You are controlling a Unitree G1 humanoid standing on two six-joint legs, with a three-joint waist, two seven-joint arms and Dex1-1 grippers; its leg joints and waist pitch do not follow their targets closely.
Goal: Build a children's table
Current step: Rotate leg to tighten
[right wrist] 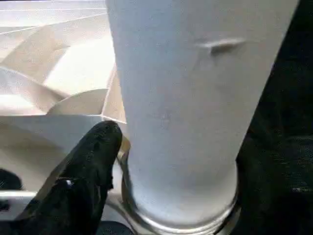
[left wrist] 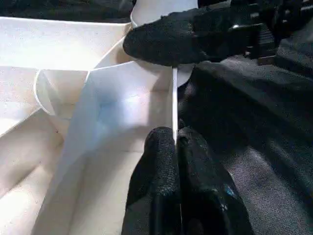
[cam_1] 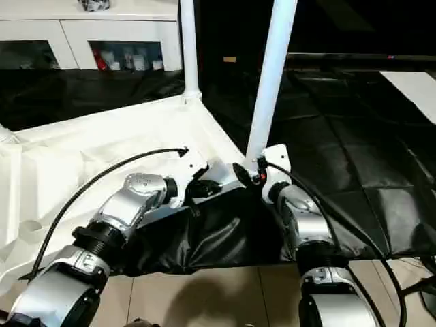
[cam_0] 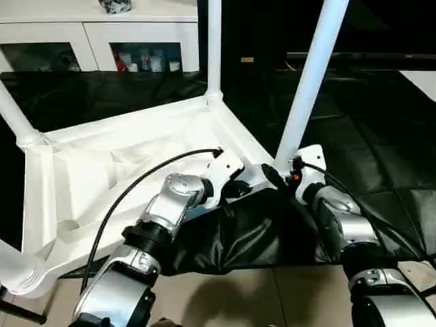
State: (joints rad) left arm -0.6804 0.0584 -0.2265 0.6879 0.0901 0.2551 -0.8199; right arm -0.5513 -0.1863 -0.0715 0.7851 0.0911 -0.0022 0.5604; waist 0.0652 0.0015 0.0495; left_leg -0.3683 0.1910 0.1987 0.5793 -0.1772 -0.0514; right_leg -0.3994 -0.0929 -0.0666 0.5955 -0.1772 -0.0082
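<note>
Kids' table (cam_0: 122, 170) lies upside down on black sheet (cam_0: 272, 231), legs up. Left pincer (left wrist: 175, 147) pinches its near rim (left wrist: 174, 98). Right pincer (cam_0: 281, 178) spread around near-corner leg (cam_0: 310, 82) at base.

You lose the upper ends of two upright legs, the far leg (cam_0: 214, 48) and the near right leg (cam_0: 310, 82), past the picture's top edge. The left legs (cam_0: 15, 119) are cut at the left edge. The socket beneath the near right leg sits hidden behind the right gripper (cam_0: 276, 178). Items inside the cabinet (cam_0: 143, 58) are too small to identify.
</note>
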